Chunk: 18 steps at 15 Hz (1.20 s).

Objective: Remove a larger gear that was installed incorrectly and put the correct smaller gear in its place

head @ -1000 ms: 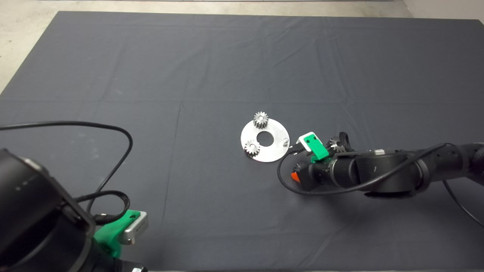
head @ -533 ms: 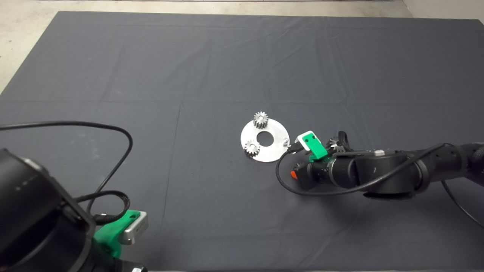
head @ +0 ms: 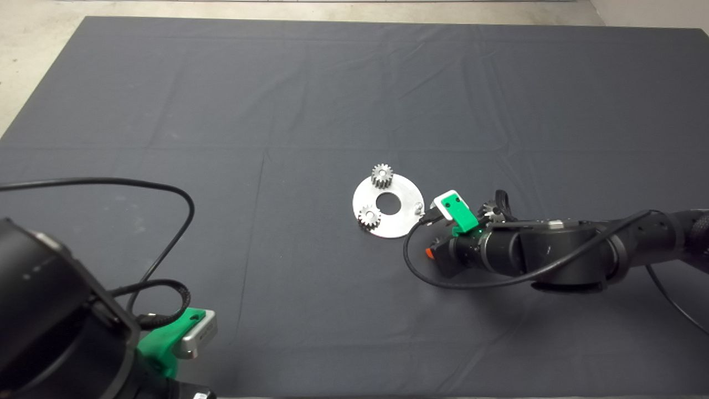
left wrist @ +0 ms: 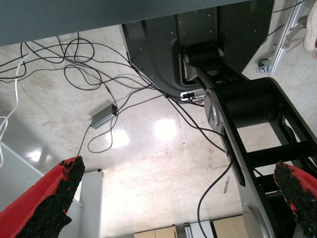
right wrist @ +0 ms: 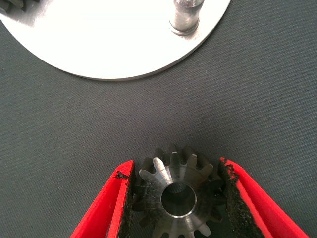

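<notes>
On the dark mat (head: 221, 111) we find the left gripper (left wrist: 173, 198) parked at the near-left edge, fingers wide apart, empty. The right gripper (right wrist: 176, 198) clamps the smaller gear (right wrist: 177, 191) beside the round plate (right wrist: 114, 39), short of its bare peg (right wrist: 186, 15).

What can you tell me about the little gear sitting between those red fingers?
The small shiny steel toothed gear has a raised hub and a dark round centre hole. It sits between the right tool, whose black pads press its teeth on both sides. Its hole faces the wrist camera. It is over the dark grey mat, short of the round silver metal plate and its bare peg. Whether it touches the mat is unclear.
</notes>
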{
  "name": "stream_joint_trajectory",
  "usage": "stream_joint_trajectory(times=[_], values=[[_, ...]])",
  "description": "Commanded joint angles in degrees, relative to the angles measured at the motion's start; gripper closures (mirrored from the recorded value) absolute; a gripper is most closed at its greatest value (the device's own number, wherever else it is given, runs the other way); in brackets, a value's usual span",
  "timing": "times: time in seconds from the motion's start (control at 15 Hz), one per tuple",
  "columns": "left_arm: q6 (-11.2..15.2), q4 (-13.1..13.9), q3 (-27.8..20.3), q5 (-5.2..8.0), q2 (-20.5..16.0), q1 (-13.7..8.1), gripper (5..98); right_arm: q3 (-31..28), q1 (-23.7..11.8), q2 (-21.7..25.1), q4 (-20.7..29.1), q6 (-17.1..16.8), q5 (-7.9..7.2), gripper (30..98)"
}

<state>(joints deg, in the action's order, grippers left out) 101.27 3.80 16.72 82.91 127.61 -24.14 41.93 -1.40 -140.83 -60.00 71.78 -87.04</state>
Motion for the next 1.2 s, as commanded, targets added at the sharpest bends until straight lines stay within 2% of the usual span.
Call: stream_joint_trajectory(times=[0.0, 0.47, 0.6, 0.8, 0.93, 1.13], values=[[0.4, 0.9, -1.0, 0.15, 0.0, -0.7, 5.4, -1.6, -0.9, 0.1, -1.9, 0.2, -0.48, 86.0], [0.4, 0.9, -1.0, 0.15, 0.0, -0.7, 5.4, -5.1, -1.4, 0.6, -1.2, 0.7, -0.64, 87.6], [0.4, 0.9, -1.0, 0.15, 0.0, -0.7, 5.4, -6.5, -4.7, 0.1, 1.0, 0.8, -1.38, 87.8], [0.4, 0.9, -1.0, 0.15, -0.1, -0.7, 5.4, -6.4, -9.1, 0.1, 5.6, 1.5, -1.31, 88.0], [0.4, 0.9, -1.0, 0.06, 0.0, -0.7, 5.4, -5.4, -10.1, 0.1, 6.4, 2.8, -1.38, 88.0], [0.5, 0.9, -1.0, 0.15, 0.0, -0.7, 5.4, -2.5, -10.5, -0.8, 6.5, 2.9, -1.38, 88.0]])
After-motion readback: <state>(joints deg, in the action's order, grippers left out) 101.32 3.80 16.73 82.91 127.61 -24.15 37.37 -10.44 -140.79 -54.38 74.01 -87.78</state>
